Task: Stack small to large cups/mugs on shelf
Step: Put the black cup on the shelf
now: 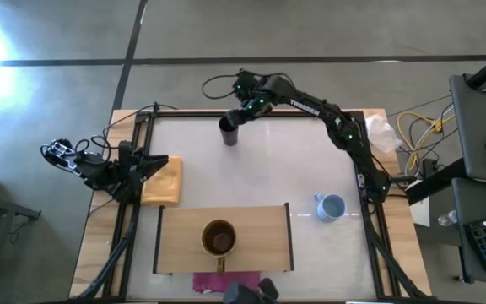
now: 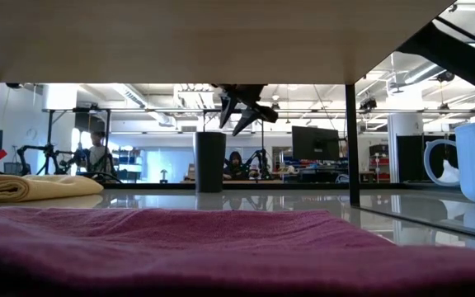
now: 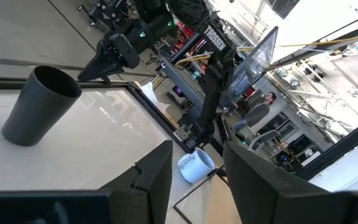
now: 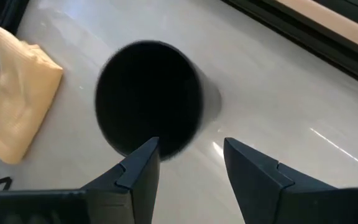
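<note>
Right pincer (image 1: 241,116) hanging spread open just above the narrow black cylindrical cup (image 1: 229,131) standing upright at the far side of the white bench (image 1: 260,169), holding nothing, brown handled mug (image 1: 218,239) on the light-wood shelf board (image 1: 264,241), pale blue mug (image 1: 332,207) beside it, left pincer (image 1: 154,163) open over the folded yellow cloth (image 1: 164,181)

The white table (image 1: 268,169) carries a black cup (image 1: 229,131) just beneath the right gripper (image 1: 241,116), a blue mug (image 1: 332,207), a yellow cloth (image 1: 162,181), and a wooden shelf (image 1: 260,241) bearing a brown mug (image 1: 218,239).

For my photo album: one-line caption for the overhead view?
Right end effector, open, hovers over the black cup; brown mug sits on the shelf.
</note>
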Controlling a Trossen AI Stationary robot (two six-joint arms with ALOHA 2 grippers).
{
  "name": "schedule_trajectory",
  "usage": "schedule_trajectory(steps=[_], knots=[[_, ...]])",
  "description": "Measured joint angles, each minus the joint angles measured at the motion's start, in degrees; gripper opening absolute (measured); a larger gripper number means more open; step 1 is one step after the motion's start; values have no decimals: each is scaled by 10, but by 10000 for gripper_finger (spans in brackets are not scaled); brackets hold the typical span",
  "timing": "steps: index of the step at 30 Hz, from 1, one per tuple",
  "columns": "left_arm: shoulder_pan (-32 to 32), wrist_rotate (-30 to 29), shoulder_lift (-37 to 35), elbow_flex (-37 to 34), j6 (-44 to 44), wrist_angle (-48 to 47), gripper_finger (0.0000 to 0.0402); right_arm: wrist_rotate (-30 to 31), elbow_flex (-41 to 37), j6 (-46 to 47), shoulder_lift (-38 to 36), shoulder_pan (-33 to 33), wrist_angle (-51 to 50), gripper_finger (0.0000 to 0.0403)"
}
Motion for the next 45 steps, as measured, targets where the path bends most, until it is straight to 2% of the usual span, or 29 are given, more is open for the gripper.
schedule_trajectory(steps=[26, 37, 45], knots=[[0, 0, -12, -7, 0, -1, 130, 4, 1, 9, 33, 14, 30, 166], [0, 0, -11, -11, 0, -1, 130, 22, -4, 6, 33, 14, 25, 78], [0, 0, -11, -15, 0, 0, 130, 23, -6, 5, 33, 14, 24, 48]])
